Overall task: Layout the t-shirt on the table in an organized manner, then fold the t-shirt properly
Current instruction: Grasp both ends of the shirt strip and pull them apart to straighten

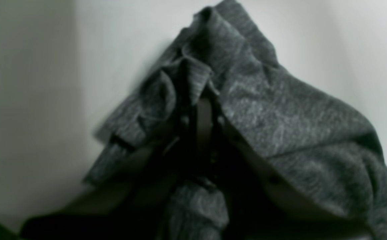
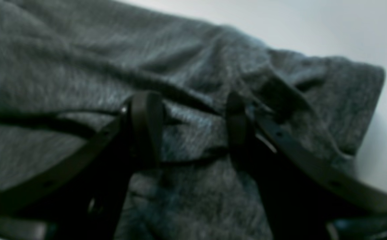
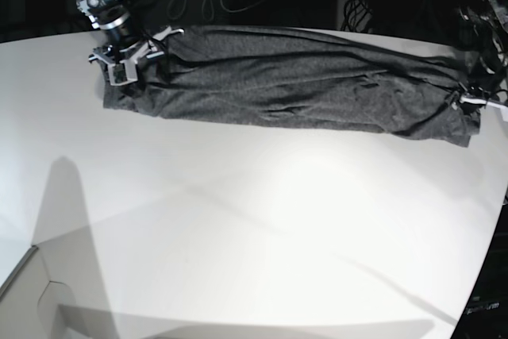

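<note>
Left fingers (image 1: 201,110) were clenched on bunched shirt (image 3: 302,85) end. Right fingers (image 2: 193,130) were spread apart, pressed into cloth at other end, nothing pinched between them as far as seen. Shirt was stretched in long rumpled band along far side of desk (image 3: 254,228). Layout judged partly done: sleeves not spread, folding not begun. Both arms were reached to far edge, well apart.

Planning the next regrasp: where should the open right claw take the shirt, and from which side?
Grip the shirt at its bunched end under the right claw, coming from above. The shirt lies stretched in a long band on the table, and folds rise between the open jaws there.
</note>
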Controlling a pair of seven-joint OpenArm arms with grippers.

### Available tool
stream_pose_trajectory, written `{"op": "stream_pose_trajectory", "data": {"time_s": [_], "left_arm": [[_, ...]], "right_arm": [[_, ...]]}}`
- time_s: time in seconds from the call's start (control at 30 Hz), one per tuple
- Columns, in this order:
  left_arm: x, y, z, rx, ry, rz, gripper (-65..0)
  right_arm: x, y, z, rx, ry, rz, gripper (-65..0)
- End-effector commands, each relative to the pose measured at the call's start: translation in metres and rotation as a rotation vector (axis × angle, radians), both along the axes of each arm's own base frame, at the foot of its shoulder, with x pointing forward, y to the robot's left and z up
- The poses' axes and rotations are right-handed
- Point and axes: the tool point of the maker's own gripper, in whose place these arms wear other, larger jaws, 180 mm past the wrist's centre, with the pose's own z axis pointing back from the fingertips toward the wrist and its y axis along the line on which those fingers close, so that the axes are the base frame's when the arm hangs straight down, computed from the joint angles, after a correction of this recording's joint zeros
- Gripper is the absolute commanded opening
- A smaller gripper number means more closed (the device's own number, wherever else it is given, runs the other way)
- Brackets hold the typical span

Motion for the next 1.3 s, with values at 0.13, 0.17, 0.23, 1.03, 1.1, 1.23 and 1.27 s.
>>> {"op": "stream_pose_trajectory", "data": {"time_s": [0.13, 0.17, 0.23, 1.03, 1.1, 1.23, 1.27], "left_arm": [[-0.003, -0.002, -0.005, 0.017, 0.037, -0.058, -64.9], [-0.005, -0.001, -0.006, 0.026, 0.049, -0.061, -64.9], [-0.006, 0.001, -0.007, 0.040, 0.061, -0.064, -64.9], [-0.004, 0.001, -0.004, 0.048, 0.055, -0.067, -64.9], [-0.004, 0.001, -0.004, 0.048, 0.055, -0.067, -64.9], [-0.005, 0.001, -0.005, 0.047, 0.058, -0.068, -64.9], [-0.005, 0.001, -0.004, 0.046, 0.057, -0.068, -64.7]], "right_arm": [[0.010, -0.033, -0.012, -0.039, 0.023, -0.063, -33.8], [0.010, -0.036, -0.013, -0.040, 0.026, -0.069, -33.8], [0.013, -0.045, -0.015, -0.046, 0.028, -0.091, -33.8], [0.019, -0.112, -0.013, -0.102, 0.020, -0.246, -33.8], [0.021, -0.114, -0.012, -0.102, 0.017, -0.253, -33.8], [0.021, -0.113, -0.011, -0.103, 0.016, -0.251, -33.8], [0.021, -0.113, -0.011, -0.103, 0.016, -0.249, -33.8]]}}
